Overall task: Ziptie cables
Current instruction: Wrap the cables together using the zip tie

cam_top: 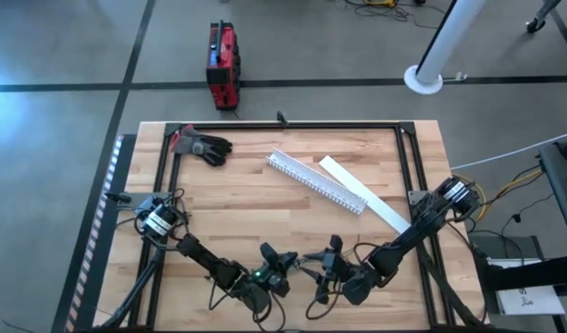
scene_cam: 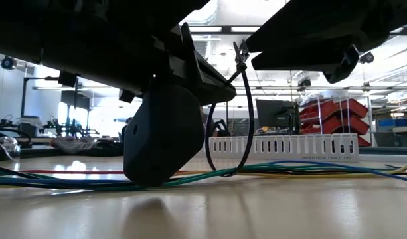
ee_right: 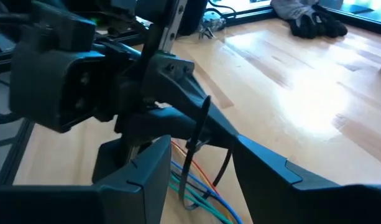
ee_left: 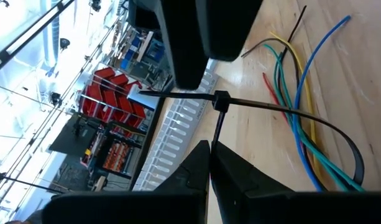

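Left gripper: its two dark fingers are pressed together on the tail of a thin black plastic zip tie, near the front edge of the table.
Right gripper: its fingers stand a little apart with the zip tie's strap between them; I cannot tell if they pinch it.
Zip tie: it makes a loop that hangs down around the cables.
Cables: thin blue, green, yellow and red wires lying flat on the light wooden table, below both grippers.
White slotted plastic channel: farther back, well apart.

Legible text on the white slotted channel: roughly "UNDER DESK CABLE".
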Motion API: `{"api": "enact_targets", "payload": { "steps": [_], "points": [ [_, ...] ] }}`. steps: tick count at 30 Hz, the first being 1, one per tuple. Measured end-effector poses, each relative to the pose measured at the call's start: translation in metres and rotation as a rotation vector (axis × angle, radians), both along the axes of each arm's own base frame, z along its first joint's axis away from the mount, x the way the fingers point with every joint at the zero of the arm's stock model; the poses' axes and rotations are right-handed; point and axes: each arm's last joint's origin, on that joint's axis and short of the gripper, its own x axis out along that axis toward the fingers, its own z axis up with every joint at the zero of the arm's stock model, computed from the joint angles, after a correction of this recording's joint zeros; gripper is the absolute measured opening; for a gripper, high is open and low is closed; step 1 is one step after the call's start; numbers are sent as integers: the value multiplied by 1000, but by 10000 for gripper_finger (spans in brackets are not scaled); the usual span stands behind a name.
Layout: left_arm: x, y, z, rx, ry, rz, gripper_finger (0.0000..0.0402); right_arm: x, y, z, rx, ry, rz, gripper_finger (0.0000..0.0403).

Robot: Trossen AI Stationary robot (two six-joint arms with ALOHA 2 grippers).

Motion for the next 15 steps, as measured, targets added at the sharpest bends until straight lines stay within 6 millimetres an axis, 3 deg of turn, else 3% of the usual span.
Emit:
{"api": "enact_targets", "payload": {
  "steps": [15],
  "points": [
    [0,0,0,0,0,0,0,6,-4,2,24,0,11,140]
  ]
}}
